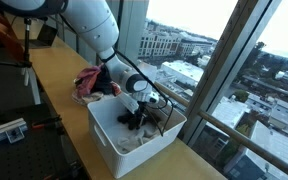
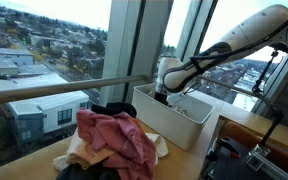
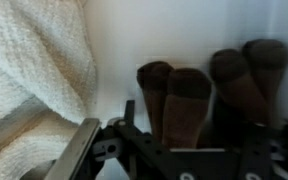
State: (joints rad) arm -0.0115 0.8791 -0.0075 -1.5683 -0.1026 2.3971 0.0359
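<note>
Beside the big windows (image 1: 219,60), we see our gripper (image 1: 136,117), jaws wide, down in the white bin (image 1: 104,145) over the brown cloth (image 3: 189,100) mid-frame in the wrist view, and we think it could grab the white towel (image 3: 29,80) too, lying just beside.

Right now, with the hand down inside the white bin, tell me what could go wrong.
1. The hand sits low in the white bin. In the wrist view the white knitted cloth lies right beside the dark brown fabric pieces, so a close here may catch both.
2. The bin's wall stands just behind the brown pieces, so pushing further could scrape it or shove the bin.
</note>
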